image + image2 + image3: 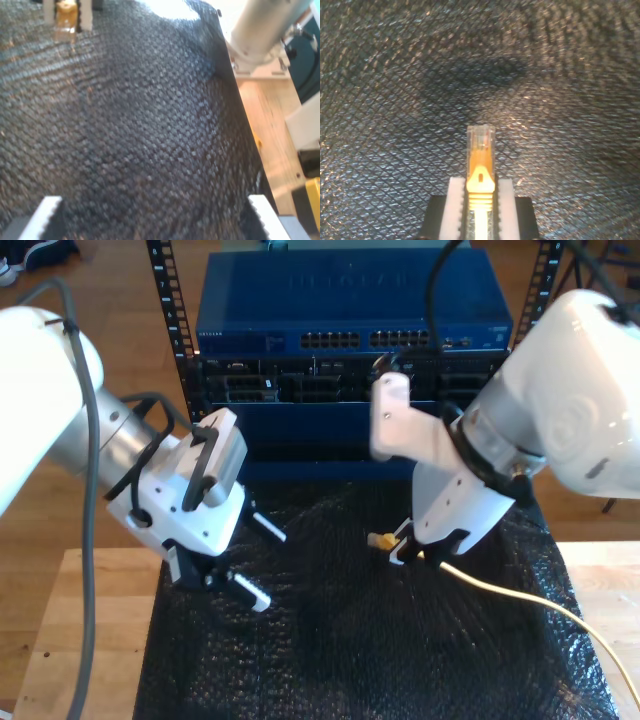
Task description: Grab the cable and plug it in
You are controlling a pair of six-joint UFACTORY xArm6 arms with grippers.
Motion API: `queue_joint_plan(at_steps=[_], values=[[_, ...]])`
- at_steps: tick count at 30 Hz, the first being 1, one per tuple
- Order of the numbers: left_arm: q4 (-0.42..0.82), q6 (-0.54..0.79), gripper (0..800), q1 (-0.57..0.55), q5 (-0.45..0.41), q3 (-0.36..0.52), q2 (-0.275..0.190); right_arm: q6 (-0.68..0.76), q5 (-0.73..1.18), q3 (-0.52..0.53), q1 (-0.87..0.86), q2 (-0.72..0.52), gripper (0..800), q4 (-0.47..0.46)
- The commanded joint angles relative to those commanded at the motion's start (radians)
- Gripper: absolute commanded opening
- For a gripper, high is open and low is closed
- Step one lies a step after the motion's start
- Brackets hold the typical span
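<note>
Cable (520,595) yellow, thin, clamped just behind its clear plug (480,142) between the white pads (455,205) of my second gripper (480,200). Plug's long axis in line with those pads, tip jutting past them out over the black bubble-wrap mat (350,640), no contact visible between tip and mat. In the exterior view, plug end aimed toward that view's left, raised well above the mat; rest of the cable trailing off from the gripper across the mat toward the wooden counter (90,620) edge on that view's right.

My second gripper (415,545) tilted down over the mat, in front of the blue network switch (350,310), white arm bulk rising behind it on the exterior view's right.

My first gripper (155,215) spread wide, nothing between its white ridged pads (45,212), hovering high over the mat. In the exterior view, this gripper (245,565) angled down toward the mat, further from the switch than the cable's plug, well apart from the plug.

Mat dark, textured, covering the pale wood counter. Behind the mat, a metal rack (175,310) with the switch's rows of ports above darker equipment. Wooden floor beyond.
</note>
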Motion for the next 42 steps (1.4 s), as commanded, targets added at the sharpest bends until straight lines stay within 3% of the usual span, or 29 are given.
queue_joint_plan(at_steps=[21, 42], values=[[-0.063, -0.025, 800, -0.183, -0.178, -0.021, 0.026, -0.018, 0.035, -0.038, -0.002, -0.003, 6, 0.02], [-0.16, -0.025, 800, -0.181, -0.17, -0.058, 0.029, -0.038, 0.051, -0.046, -0.018, -0.011, 6, 0.084]])
